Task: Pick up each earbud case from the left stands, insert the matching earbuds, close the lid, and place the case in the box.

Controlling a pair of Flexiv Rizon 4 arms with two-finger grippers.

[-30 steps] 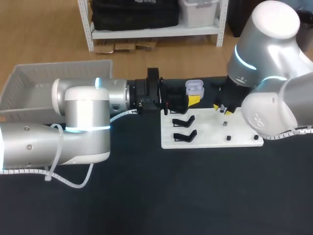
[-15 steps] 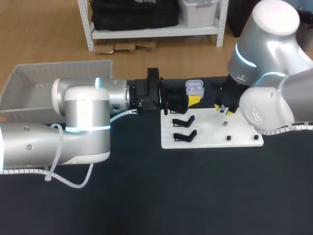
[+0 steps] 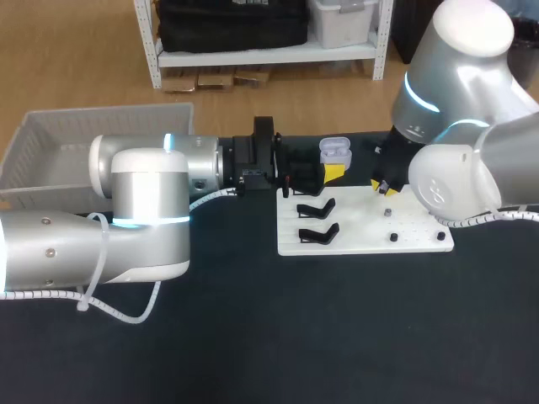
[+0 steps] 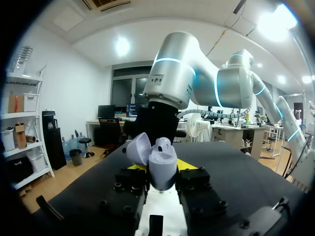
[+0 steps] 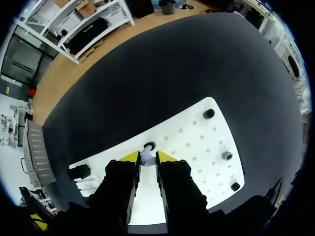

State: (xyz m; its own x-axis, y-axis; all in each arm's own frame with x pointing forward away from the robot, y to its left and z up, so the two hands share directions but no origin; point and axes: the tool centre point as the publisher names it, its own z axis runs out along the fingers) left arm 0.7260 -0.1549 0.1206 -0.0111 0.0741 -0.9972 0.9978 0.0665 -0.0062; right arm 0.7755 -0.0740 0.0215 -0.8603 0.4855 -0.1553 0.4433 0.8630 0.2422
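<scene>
A lavender earbud case (image 3: pixel 334 151) with its lid open is held just beyond the far edge of the white board (image 3: pixel 421 227). My left gripper (image 3: pixel 328 171) is shut on it. In the left wrist view the case (image 4: pixel 162 164) stands upright between the fingers, its lid (image 4: pixel 139 150) tipped back. My right gripper (image 3: pixel 383 186) hangs over the board's far side. In the right wrist view its yellow tips press on both sides of a small pale earbud (image 5: pixel 146 159), just short of a black peg socket (image 5: pixel 149 146). The right gripper (image 5: pixel 147 157) is shut on this earbud.
Three black case stands (image 3: pixel 317 208) (image 3: pixel 319 232) sit on the board's left half. Small black pegs (image 3: pixel 393 237) (image 3: pixel 439 236) dot its right half. A white basket (image 3: pixel 50 143) stands at the table's far left, behind my left arm.
My right gripper's fingers have drawn together onto the earbud, and the right arm has shifted slightly. The left arm and the case have not moved.
</scene>
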